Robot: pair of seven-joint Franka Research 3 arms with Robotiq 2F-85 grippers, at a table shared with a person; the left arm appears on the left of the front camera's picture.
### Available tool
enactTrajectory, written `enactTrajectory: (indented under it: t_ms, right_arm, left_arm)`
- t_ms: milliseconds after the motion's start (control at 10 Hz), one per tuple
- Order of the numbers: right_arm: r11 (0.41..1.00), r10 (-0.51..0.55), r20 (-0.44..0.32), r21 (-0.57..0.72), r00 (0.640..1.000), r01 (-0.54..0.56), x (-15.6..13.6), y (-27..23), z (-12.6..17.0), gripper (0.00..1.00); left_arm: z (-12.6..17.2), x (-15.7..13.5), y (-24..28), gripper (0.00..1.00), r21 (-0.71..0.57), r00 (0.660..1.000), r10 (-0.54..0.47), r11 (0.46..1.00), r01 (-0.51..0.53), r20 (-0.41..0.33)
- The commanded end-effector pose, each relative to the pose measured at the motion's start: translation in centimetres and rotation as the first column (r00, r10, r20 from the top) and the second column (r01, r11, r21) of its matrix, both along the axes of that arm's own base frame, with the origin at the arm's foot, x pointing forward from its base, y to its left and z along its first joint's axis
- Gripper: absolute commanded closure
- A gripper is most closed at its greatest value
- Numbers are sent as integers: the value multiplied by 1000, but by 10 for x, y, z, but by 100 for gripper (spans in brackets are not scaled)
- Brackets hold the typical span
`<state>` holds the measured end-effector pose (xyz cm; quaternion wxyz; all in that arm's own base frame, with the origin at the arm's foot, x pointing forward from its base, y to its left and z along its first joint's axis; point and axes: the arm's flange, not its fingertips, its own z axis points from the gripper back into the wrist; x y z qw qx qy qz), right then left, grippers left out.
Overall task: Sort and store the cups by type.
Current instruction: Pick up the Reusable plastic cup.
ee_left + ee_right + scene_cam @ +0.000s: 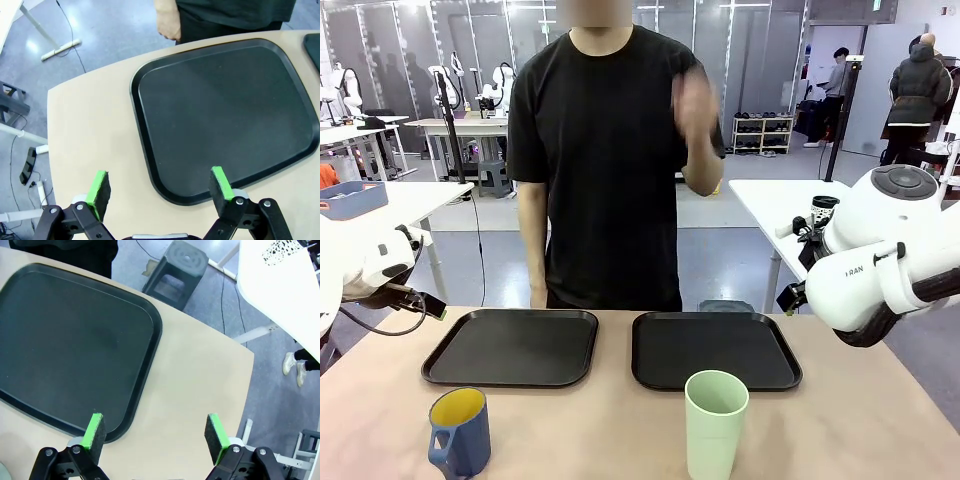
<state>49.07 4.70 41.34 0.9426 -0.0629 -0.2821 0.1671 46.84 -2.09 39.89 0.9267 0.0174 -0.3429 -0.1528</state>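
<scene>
A tall pale mint-green cup (pixel 716 423) without a handle stands near the table's front edge, just in front of the right black tray (pixel 715 349). A shorter blue cup (pixel 459 433) with a handle and a yellow inside stands at the front left, in front of the left black tray (pixel 512 346). My left gripper (pixel 161 190) hangs open over the table beside the left tray (pixel 225 110), nothing between its green pads. My right gripper (pixel 155 434) is open too, above the table beside the right tray (pixel 70 340). Both arms stay back at the table's sides.
A person in a black shirt (pixel 610 150) stands at the far side, one hand raised, the other hand (pixel 168 22) hanging near the left tray's far corner. A dark stool (pixel 177 267) and a white table (pixel 280 280) stand on the floor beyond the far edge.
</scene>
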Motion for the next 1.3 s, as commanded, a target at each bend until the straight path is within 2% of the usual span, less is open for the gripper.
enactTrajectory:
  t_ms: [0, 1200]
  right_arm:
    - [1000, 3, 0, -7, 1000, -3, 0, 1, -1, 0]
    - [1000, 3, 0, -7, 1000, -3, 0, 1, -1, 0]
  left_arm:
    - [1, 1, -2, 0, 0, 1000, 2, 1000, -2, 1]
    - [1, 1, -2, 0, 0, 1000, 2, 1000, -2, 1]
